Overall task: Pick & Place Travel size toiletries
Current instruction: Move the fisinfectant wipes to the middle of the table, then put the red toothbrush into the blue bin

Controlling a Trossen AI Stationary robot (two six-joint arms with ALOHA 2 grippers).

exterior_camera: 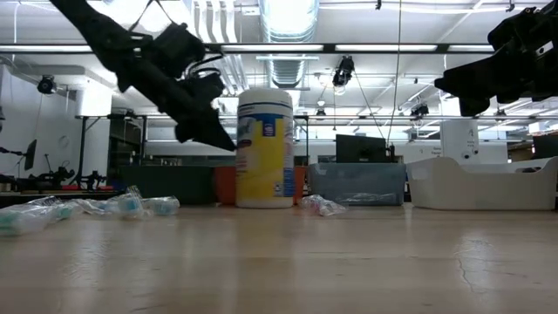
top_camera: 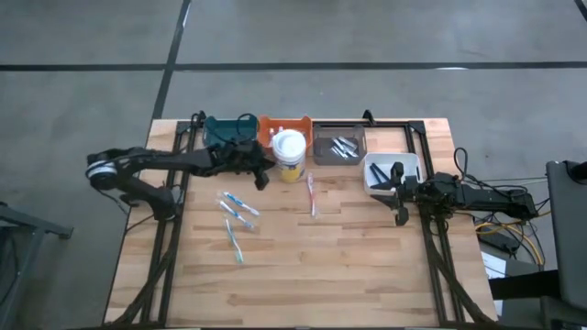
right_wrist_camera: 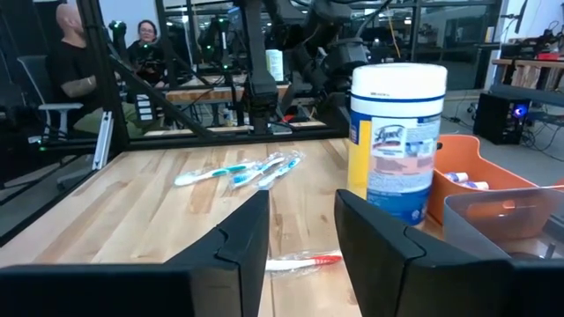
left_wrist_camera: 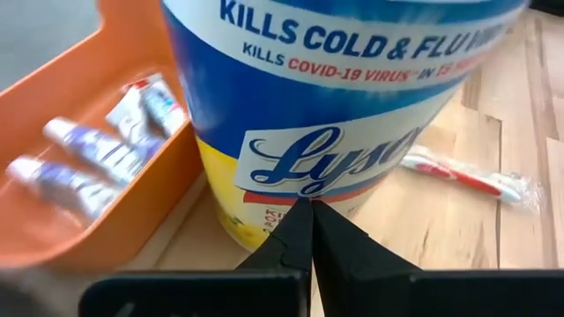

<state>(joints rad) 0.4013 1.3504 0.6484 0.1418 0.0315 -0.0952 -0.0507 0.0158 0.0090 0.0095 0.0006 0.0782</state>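
Wrapped teal toothbrushes (top_camera: 237, 209) lie on the table's left half, and a pink one (top_camera: 312, 195) lies near the middle, also seen as the pink toothbrush (left_wrist_camera: 467, 179). White tubes with blue marks (left_wrist_camera: 88, 163) lie in the orange bin (top_camera: 273, 131). Dark stick-like pieces (top_camera: 341, 147) lie in the white bin. My left gripper (left_wrist_camera: 309, 208) is shut and empty, its tips right at the lower wall of a yellow-and-blue wipes canister (top_camera: 289, 154). At the right, my right gripper (right_wrist_camera: 300, 211) hangs open beside the white bin (top_camera: 410, 163). My left gripper's shut fingertips (left_wrist_camera: 300, 231) point slanting down at the canister's lower label (left_wrist_camera: 308, 167), coming from the table's left side. Whether they touch the wall or stand just short of it, I cannot tell. The canister stands upright on the table.
A teal bin (top_camera: 227, 131) stands at the far left of the row of bins along the far edge. The near half of the wooden table (top_camera: 303, 284) holds nothing but a teal toothbrush reaching in at the left. People sit in the room beyond the table's left side.
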